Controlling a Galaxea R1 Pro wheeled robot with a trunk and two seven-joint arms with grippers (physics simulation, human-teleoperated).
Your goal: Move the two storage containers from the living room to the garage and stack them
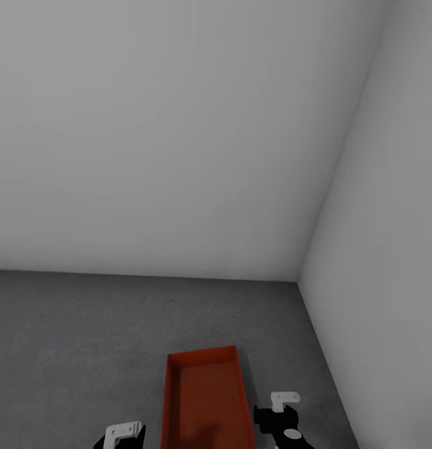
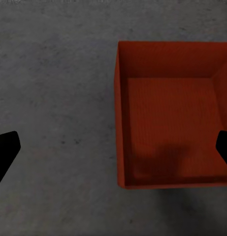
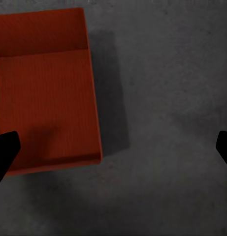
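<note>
Storage container point(image 1: 206, 399): one red-orange open-top rectangular bin with thin plain walls and nothing inside, standing upright on the floor point(image 1: 72, 349), its long axis running near to far; its near end is cut off by the lower edge of the head view. It sits near the right-hand corner of the garage, short of the far wall point(image 1: 166, 137) and well apart from the right wall point(image 1: 397, 218), both plain white-grey. Floor: dark grey speckled concrete, bare around the bin. Left gripper point(image 2: 113, 147): seen from its own wrist camera, hanging over the bin's left wall, with one dark fingertip over bare concrete and the other over the bin's interior; fingers spread wide, grasping nothing. In the head view the left arm's white and black parts show at the lower edge, just left of the bin. Right gripper point(image 3: 113, 147): likewise spread wide and released, one fingertip over the bin's near left part, the other over concrete to the right. A faint shadow lies on the bin's inner bottom near its near end.
</note>
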